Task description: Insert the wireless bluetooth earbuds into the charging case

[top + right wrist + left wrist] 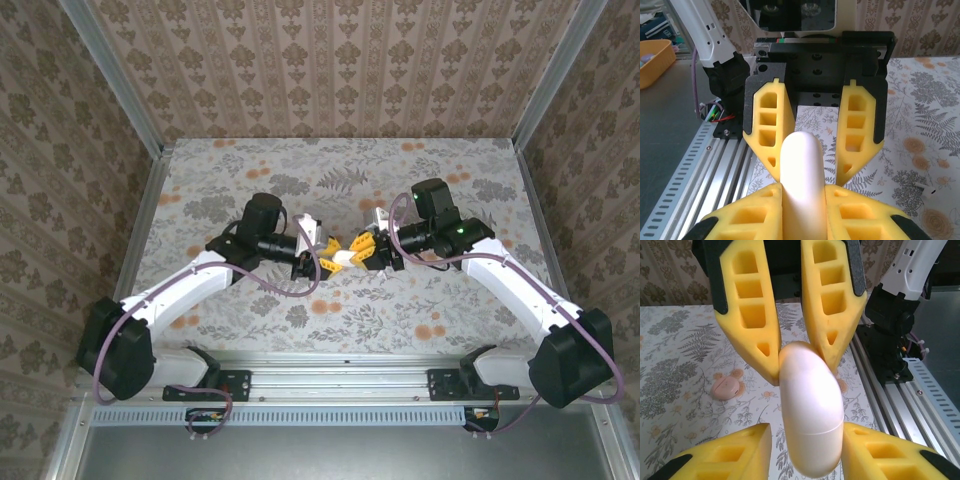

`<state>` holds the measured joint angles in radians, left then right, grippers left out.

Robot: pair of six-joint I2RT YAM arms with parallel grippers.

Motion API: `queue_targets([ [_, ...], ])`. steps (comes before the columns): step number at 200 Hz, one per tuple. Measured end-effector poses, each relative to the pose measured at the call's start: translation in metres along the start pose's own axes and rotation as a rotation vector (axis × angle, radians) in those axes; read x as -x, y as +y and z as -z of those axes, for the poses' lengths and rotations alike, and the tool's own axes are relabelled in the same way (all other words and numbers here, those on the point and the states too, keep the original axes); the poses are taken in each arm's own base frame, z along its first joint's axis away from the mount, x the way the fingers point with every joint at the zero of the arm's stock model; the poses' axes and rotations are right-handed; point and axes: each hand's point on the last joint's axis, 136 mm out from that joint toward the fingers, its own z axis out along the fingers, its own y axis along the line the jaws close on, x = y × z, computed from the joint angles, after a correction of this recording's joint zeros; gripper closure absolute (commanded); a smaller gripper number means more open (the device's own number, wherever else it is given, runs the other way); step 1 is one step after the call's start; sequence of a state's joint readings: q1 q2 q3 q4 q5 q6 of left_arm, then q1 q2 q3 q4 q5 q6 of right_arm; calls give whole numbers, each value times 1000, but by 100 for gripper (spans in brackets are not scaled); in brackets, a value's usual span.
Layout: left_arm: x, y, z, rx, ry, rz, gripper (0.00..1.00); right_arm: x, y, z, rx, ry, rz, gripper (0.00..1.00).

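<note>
Both arms meet nose to nose over the middle of the flower-patterned table, above its surface, with the charging case bridging the two tools.

Right gripper: yellow fingers pressed flat against both long sides of the case, no gap either side. Clamped on it. The case runs straight out from between them, rounded end pointing at the other tool.

Left gripper: fingers stand apart, flanking the opposite end of the case. In the left wrist view one finger sits against the case and a thin dark gap shows at the other. From the right wrist view its fingers straddle the far end with room to spare on one side. Loose around the case, not squeezing.

Case: glossy white, roughly level, long axis in line with both tools. A fine seam crosses it near the left gripper's end; lid looks shut.

Pink round disc lies flat on the table, well apart from the tools.

Tiny white piece on the table to one side; too small to name with certainty.
</note>
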<state>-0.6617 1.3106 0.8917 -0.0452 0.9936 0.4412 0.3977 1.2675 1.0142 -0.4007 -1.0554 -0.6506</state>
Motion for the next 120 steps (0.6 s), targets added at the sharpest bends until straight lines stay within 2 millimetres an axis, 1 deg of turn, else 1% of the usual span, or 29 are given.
queue_targets([
  [23, 0, 1, 0, 2, -1, -3, 65, 0, 0, 0, 0, 0, 0, 79],
  [68, 1, 1, 0, 3, -2, -6, 58, 0, 0, 0, 0, 0, 1, 79],
  [120, 2, 2, 0, 5, -7, -8, 59, 0, 0, 0, 0, 0, 1, 79],
])
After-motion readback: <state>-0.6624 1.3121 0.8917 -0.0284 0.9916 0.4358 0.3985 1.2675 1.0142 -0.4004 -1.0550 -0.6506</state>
